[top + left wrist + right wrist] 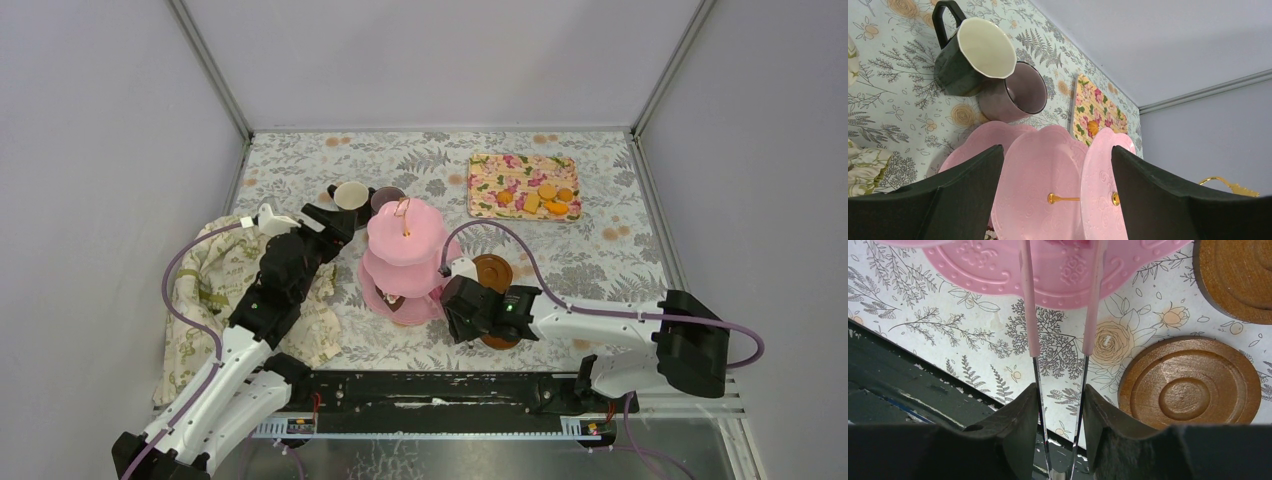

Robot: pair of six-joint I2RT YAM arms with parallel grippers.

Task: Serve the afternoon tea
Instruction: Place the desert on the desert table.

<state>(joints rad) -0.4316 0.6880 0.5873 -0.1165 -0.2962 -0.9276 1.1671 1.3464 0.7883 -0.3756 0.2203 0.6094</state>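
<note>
You have the left fingers (973, 190) spread wide, with nothing between them. They point at the pink cake stand (405, 255), which stands upright near the middle of the surface (600, 260). The two mugs (973, 55) stand touching each other just behind the stand. Your right fingers (1013, 435) pinch a pair of tongs (1030, 315) with pink tips. The tips reach over the rim of the bottom tier of the stand. The two saucers (1190, 385) lie flat just beside each other, to the right of the stand. The orange sweets (545, 198) lie on the floral tray (524, 186) at the far right. The leaf-print cloth (215, 280) lies under your left arm.
</note>
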